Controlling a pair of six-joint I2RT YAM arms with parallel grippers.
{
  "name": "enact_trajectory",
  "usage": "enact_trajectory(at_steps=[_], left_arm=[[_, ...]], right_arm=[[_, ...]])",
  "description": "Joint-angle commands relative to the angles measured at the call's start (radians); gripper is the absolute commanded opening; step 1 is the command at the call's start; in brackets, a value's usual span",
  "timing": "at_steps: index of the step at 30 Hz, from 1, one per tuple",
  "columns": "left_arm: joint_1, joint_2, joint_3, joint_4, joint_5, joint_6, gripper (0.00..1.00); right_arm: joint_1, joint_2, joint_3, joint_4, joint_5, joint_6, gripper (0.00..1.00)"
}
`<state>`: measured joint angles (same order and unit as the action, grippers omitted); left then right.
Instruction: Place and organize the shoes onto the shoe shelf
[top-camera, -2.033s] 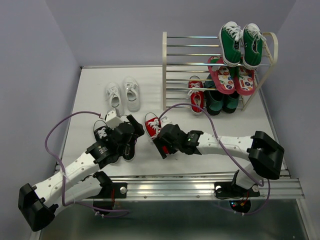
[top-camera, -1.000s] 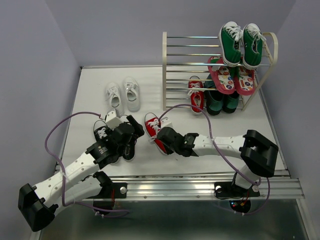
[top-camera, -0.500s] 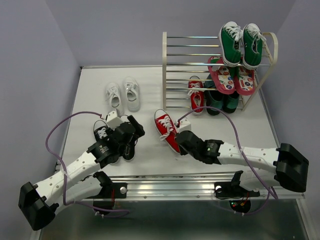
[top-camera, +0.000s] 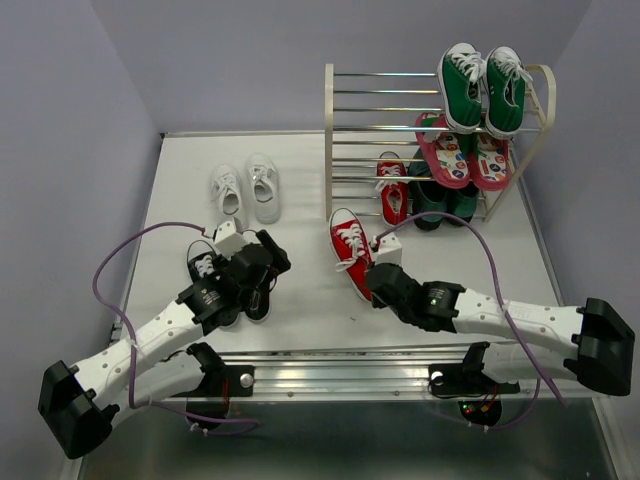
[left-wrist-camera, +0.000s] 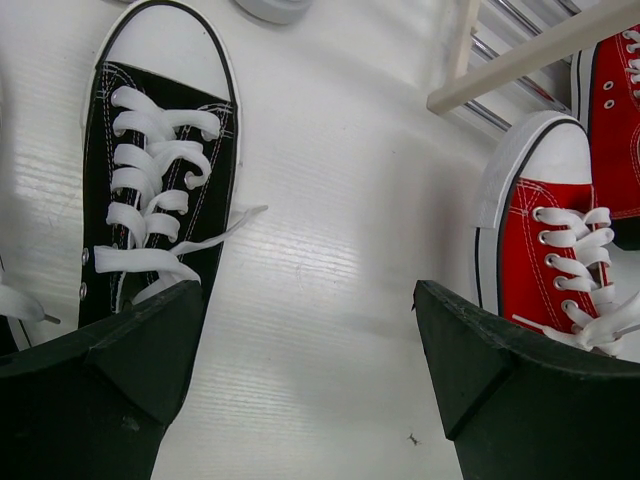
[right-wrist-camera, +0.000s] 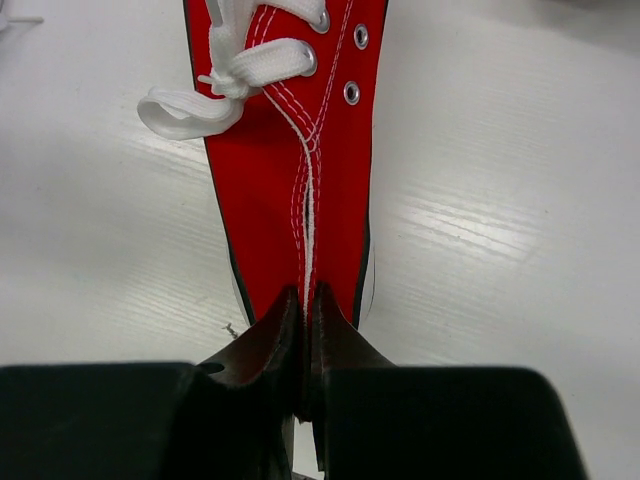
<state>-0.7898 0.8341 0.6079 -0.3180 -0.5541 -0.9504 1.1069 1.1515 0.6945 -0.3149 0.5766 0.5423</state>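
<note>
- Lilac walls close in a white table (top-camera: 300, 160) with a faintly ribbed, glossy top.
- The right gripper (right-wrist-camera: 305, 300) is pinched nearly shut on the heel seam of a red sneaker (right-wrist-camera: 300, 150): canvas upper, white stitching, metal eyelets, flat white laces. Whether its sole touches the table I cannot tell.
- Overhead, that sneaker lies just in front of the shoe shelf (top-camera: 330, 140), toe towards it.
- The left gripper (left-wrist-camera: 310, 340) hangs spread wide and holds nothing, above the black sneakers (top-camera: 205, 265), which have white rubber toe caps.
- Judged done: the second red sneaker (top-camera: 393, 195) appears to sit on a low tier of the shelf, whose cream frame is rounded and whose thin rods shine.
- Judged left: the held red sneaker, both black sneakers, and the white sneakers (top-camera: 247, 190) side by side farther back on the table.
- Green sneakers (top-camera: 482, 85) and pink flip-flops (top-camera: 462, 155) fill the right side of the upper tiers.
</note>
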Motion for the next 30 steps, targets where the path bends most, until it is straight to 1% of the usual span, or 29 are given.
enact_trajectory(at_steps=[1, 6, 12, 15, 18, 19, 21, 24, 29, 30], left_arm=[[0.003, 0.003, 0.023, 0.030, -0.023, 0.019, 0.99], [0.003, 0.008, 0.026, 0.031, -0.024, 0.025, 0.99], [0.003, 0.010, 0.027, 0.037, -0.023, 0.032, 0.99], [0.003, 0.008, 0.021, 0.042, -0.021, 0.029, 0.99], [0.003, 0.008, 0.021, 0.043, -0.021, 0.029, 0.99], [0.003, 0.007, 0.021, 0.043, -0.023, 0.029, 0.99], [0.003, 0.005, 0.023, 0.046, -0.026, 0.035, 0.99], [0.003, 0.003, 0.029, 0.043, -0.030, 0.036, 0.99], [0.003, -0.001, 0.029, 0.042, -0.032, 0.036, 0.99], [0.004, -0.003, 0.029, 0.040, -0.033, 0.035, 0.99]], right_arm=[[0.001, -0.038, 0.034, 0.034, 0.123, 0.054, 0.01], [-0.036, -0.010, 0.063, 0.031, 0.121, 0.065, 0.01], [-0.070, 0.083, 0.143, 0.034, 0.158, 0.071, 0.01], [-0.114, 0.128, 0.161, 0.112, 0.132, 0.047, 0.01], [-0.154, 0.166, 0.181, 0.143, 0.131, 0.050, 0.01], [-0.154, 0.171, 0.184, 0.178, 0.129, 0.039, 0.01], [-0.191, 0.197, 0.206, 0.204, 0.112, 0.024, 0.01], [-0.209, 0.232, 0.235, 0.235, 0.112, -0.001, 0.01], [-0.274, 0.306, 0.301, 0.300, 0.085, -0.045, 0.01], [-0.283, 0.315, 0.309, 0.331, 0.078, -0.054, 0.01]])
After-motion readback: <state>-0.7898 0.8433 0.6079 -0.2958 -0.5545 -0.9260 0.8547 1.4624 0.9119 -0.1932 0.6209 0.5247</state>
